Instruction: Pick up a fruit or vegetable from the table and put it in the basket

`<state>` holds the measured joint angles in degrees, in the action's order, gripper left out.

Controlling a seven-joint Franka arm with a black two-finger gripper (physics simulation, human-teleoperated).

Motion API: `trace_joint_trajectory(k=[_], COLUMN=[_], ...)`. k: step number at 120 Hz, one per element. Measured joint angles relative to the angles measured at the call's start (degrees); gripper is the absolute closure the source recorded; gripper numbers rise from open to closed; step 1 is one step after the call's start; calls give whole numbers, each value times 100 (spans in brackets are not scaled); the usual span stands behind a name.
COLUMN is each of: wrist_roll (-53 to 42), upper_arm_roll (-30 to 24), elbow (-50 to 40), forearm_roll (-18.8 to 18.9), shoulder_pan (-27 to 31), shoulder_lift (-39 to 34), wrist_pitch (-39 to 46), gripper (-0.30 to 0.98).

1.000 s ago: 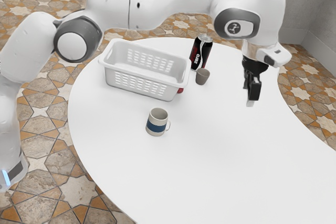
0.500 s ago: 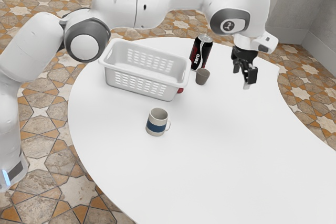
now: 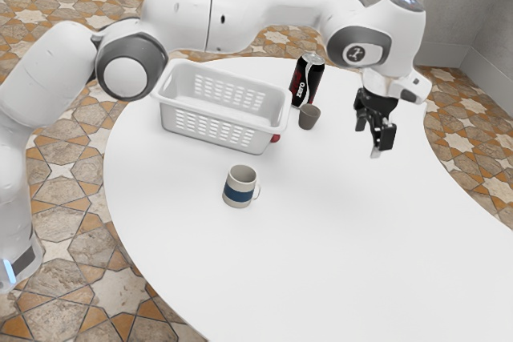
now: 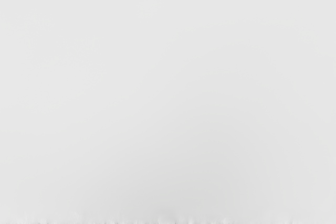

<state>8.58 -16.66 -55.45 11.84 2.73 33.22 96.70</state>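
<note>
In the exterior view, going left to right, the white basket (image 3: 260,142) stands upright on the white desk (image 3: 337,238), and the mug (image 3: 240,187) with its blue band is also upright, nearer the camera. A red thing (image 3: 275,138) peeks out at the basket's right-hand end, mostly hidden by its corner; I can't tell which fruit or vegetable it is. Next come the dark can (image 3: 306,81) and the small brown cup (image 3: 309,117), close together. Farthest right, the claw (image 3: 373,138) hangs above the desk, its two fingers apart with nothing between them, well apart from the red thing, which lies to the exterior view's left of it.
</note>
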Motion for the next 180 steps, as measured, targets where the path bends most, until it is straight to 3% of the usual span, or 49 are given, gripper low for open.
trace_joint_trajectory(k=[69, 110, 180], wrist_roll=[189, 277, 292], upper_arm_roll=[-5, 66, 2], elbow=[-3, -12, -3], forearm_roll=[-60, -46, -20], shoulder_pan=[-387, -37, -177], shoulder_lift=[93, 172, 216], wrist_pitch=[-226, -343, -371], gripper=[0, 0, 0])
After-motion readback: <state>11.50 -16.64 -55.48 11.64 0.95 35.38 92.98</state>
